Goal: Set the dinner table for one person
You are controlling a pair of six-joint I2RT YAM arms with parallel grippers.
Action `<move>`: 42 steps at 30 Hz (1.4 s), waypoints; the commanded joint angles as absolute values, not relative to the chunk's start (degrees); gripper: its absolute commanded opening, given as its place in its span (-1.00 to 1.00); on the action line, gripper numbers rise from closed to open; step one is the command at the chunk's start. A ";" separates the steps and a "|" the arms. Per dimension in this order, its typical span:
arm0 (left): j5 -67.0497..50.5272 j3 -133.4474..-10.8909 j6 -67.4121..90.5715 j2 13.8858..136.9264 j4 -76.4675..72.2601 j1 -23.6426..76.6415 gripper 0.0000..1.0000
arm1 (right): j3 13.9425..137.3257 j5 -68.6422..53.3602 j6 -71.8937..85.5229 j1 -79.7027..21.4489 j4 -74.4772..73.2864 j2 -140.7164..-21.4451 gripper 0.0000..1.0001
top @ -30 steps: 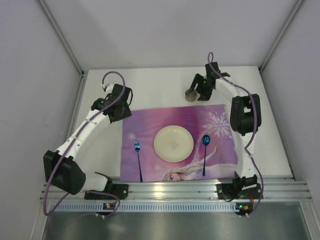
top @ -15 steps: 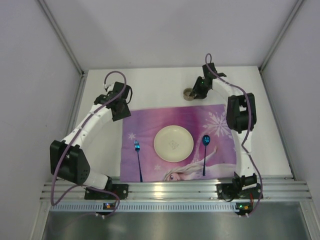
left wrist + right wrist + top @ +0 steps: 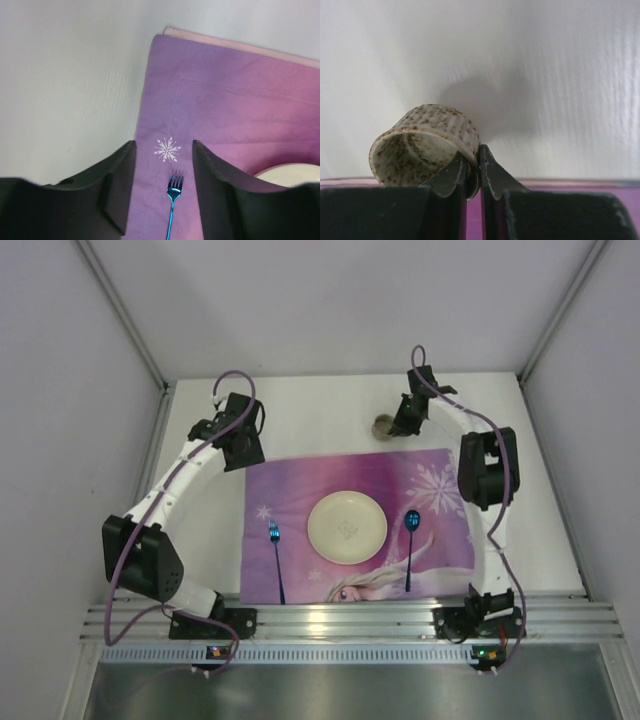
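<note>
Right hand (image 3: 472, 165): pinched shut on the wall of the speckled cup (image 3: 420, 145), one finger inside, one outside.
Cup: on the desk (image 3: 310, 410), just beyond the far edge of the mat (image 3: 240, 100).
Left hand (image 3: 162, 150): half open, empty, above the mat's far-left corner.
Done: plate (image 3: 347, 527), fork (image 3: 172, 200), spoon (image 3: 410, 540) laid on mat.
To do: likely only the cup to place.
In the way: nothing near; spoon lies closest.

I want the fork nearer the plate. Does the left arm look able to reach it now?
Probably yes: the left gripper is open and empty, and the fork lies uncovered on the placemat, left of the plate, nothing blocking it.
</note>
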State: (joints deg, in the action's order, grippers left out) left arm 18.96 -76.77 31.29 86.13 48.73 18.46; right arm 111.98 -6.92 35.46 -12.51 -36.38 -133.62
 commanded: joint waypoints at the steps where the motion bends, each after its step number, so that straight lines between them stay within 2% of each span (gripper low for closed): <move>1: 21.35 -78.66 29.00 85.08 49.30 18.11 0.12 | 102.63 -3.87 32.35 -11.52 -33.50 -117.80 -1.00; 2: 21.88 -78.40 29.00 84.47 49.39 18.19 0.22 | 99.44 -3.26 32.00 -11.34 -32.79 -115.34 -1.00; 3: 22.41 -77.79 29.00 84.03 49.31 18.19 0.41 | 96.36 -2.99 31.56 -11.34 -32.17 -110.70 -1.00; 4: 22.85 -77.17 29.00 83.59 48.78 18.11 0.47 | 90.06 -2.38 30.94 -11.34 -31.12 -108.57 -1.00; 10: 23.55 -72.16 28.92 79.19 47.46 18.11 0.68 | 69.47 -1.23 31.37 -10.64 -26.64 -96.69 -1.00; 13: 23.73 -70.23 28.57 77.52 47.46 18.02 0.73 | 65.14 -1.06 31.55 -10.28 -24.26 -96.41 -1.00; 20: 24.08 -66.97 27.86 72.34 48.16 18.02 0.81 | 63.37 -0.35 32.43 -8.53 -21.97 -99.75 -1.00; 23: 25.40 -66.18 27.16 70.50 48.52 18.02 0.96 | 63.28 -0.26 32.17 -8.53 -21.88 -100.02 -1.00; 24: 26.18 -66.09 27.07 70.23 48.78 18.02 0.96 | 63.19 -0.26 32.17 -8.53 -21.97 -99.24 -0.94; 25: 27.84 -66.01 27.07 69.88 48.95 18.02 0.96 | 63.11 -0.26 31.91 -8.53 -22.15 -98.62 -0.80; 26: 28.56 -65.83 26.90 69.26 48.87 18.02 0.96 | 62.93 -0.26 31.90 -8.53 -22.41 -97.92 -0.32; 28: 29.18 -65.13 26.02 68.91 48.61 18.02 0.97 | 62.58 1.30 31.55 -8.53 -23.98 -94.84 0.23; 29: 29.79 -64.78 25.75 68.47 47.82 18.02 0.97 | 62.49 1.67 31.47 -8.61 -24.69 -93.53 0.65; 30: 30.32 -63.99 25.58 68.29 47.46 18.02 0.97 | 62.40 2.10 30.77 -8.53 -25.39 -90.82 0.86; 32: 31.11 -62.59 24.53 67.51 44.41 18.02 0.97 | 62.40 3.95 29.71 -8.53 -28.89 -87.64 0.99; 34: 31.29 -58.64 21.99 65.32 39.84 18.02 0.97 | 62.14 5.70 27.95 -8.61 -31.45 -82.02 1.00; 38: 31.73 -45.04 16.80 57.17 19.48 17.93 0.97 | 58.46 5.36 25.58 -8.53 -32.78 -69.72 0.99; 39: 30.08 -36.47 15.13 54.95 8.63 17.93 0.97 | 57.49 5.45 25.32 -8.53 -32.61 -64.65 1.00; 42: 30.32 -20.11 8.46 47.30 -7.51 17.75 0.97 | 51.79 5.97 25.22 -8.53 -30.16 -54.46 1.00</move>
